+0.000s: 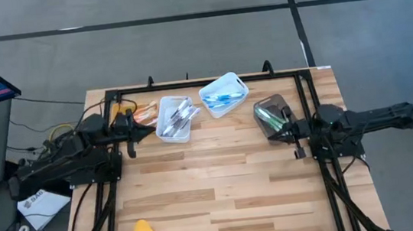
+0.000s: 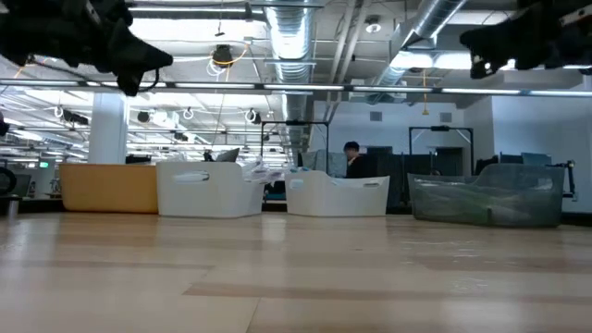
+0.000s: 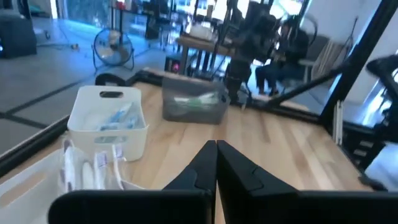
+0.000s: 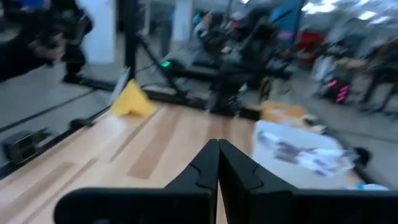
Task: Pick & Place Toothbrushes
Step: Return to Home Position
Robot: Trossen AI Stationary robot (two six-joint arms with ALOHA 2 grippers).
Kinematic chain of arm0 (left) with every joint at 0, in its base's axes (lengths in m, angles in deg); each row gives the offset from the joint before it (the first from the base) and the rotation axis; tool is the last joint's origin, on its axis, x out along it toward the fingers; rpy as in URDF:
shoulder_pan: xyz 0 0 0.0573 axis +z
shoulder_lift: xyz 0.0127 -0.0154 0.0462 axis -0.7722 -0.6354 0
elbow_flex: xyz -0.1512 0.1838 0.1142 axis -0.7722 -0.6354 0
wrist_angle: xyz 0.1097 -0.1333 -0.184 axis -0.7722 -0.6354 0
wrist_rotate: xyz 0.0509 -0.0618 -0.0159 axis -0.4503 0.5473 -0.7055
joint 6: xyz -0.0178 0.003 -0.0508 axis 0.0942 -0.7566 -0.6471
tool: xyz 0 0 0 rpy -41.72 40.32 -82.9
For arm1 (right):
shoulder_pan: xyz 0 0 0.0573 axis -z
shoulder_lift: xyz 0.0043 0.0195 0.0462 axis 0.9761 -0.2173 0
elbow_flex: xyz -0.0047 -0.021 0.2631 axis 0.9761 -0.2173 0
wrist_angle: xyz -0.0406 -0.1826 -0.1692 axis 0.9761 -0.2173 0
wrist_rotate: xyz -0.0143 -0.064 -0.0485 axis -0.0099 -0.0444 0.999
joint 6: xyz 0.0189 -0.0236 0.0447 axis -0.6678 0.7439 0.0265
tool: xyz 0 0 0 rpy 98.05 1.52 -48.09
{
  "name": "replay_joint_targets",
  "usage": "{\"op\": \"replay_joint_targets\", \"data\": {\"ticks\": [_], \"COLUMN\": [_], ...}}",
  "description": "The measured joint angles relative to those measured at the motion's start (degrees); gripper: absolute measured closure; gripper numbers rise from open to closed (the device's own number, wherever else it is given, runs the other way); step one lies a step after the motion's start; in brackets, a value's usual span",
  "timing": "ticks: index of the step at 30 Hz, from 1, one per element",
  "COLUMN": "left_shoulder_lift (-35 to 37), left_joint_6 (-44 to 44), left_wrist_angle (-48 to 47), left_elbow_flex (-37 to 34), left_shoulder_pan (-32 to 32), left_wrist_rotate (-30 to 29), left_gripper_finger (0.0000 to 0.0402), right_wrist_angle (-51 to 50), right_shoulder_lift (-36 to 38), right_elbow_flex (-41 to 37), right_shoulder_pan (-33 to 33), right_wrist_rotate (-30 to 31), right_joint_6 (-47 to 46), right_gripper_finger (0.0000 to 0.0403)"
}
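High view: thin plastic toothbrushes (image 1: 178, 117) all lie sorted in rectangular bins (image 1: 164, 135) at twelve o'clock on the wooden worktop (image 1: 221, 183). Left pincer (image 3: 216, 146) and right pincer (image 4: 217, 144), pinched together and empty, hover nearby. A careless swing could clip a bin.

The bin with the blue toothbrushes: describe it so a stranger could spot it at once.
On the wooden table, four bins line the far edge. It is the white bin third from the left, between a second white bin and a dark see-through bin. Only it holds blue toothbrushes.
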Motion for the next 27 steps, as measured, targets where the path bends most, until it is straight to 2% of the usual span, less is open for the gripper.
{"op": "replay_joint_targets", "data": {"ticks": [3,7,15,20,25,27], "left_shoulder_lift": [1.9,2.7,2.6,2.6,2.6,2.6], "left_joint_6": [-3.2,-2.8,-1.1,-0.3,0.0,0.5], "left_wrist_angle": [4.9,8.3,20.0,20.7,20.8,20.8], "left_elbow_flex": [-4.6,-8.9,-17.6,-17.9,-17.9,-17.9], "left_shoulder_pan": [0.0,0.0,0.0,-0.1,-0.1,-0.1], "left_wrist_rotate": [0.0,1.8,5.7,7.1,7.3,9.5], "left_gripper_finger": [0.0401,0.0401,0.0401,0.0401,0.0401,0.0401], "right_wrist_angle": [5.4,5.1,6.7,11.1,10.3,9.3], "right_shoulder_lift": [1.7,2.1,2.0,2.0,1.7,1.8], "right_elbow_flex": [-4.5,-6.2,-9.6,-12.8,-12.8,-12.9], "right_shoulder_pan": [-1.4,-2.5,-2.5,-2.5,-2.5,-2.4], "right_wrist_rotate": [4.7,10.2,11.3,11.9,12.3,12.4], "right_joint_6": [1.1,2.1,3.1,3.0,3.6,4.4], "right_gripper_finger": [0.0402,0.0402,0.0403,0.0403,0.0403,0.0403]}}
